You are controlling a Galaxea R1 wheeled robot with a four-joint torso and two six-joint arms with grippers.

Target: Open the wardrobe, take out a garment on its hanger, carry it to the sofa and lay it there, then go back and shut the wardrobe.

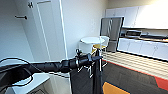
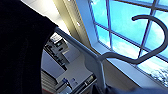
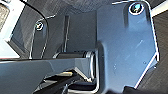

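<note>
The wardrobe (image 1: 15,37) stands open at the left, its white interior bare, with black hooks (image 1: 21,17) on the wall and one panelled door (image 1: 47,30) swung out. My left arm reaches across in front of it. The left gripper (image 1: 93,59) is shut on the thin white hanger (image 1: 100,53), held clear of the wardrobe. The black garment (image 1: 85,80) hangs from it below the gripper. In the left wrist view the hanger's curved hook (image 2: 150,20) stands out against a window, and the black garment (image 2: 20,50) sits close beside the camera.
A round white table (image 1: 92,40) with white chairs stands ahead near the wall. Behind it are a steel fridge (image 1: 112,27) and white kitchen cabinets (image 1: 142,46). The floor is dark carpet (image 1: 125,75) with an orange patch (image 1: 112,88) and a red strip (image 1: 160,82).
</note>
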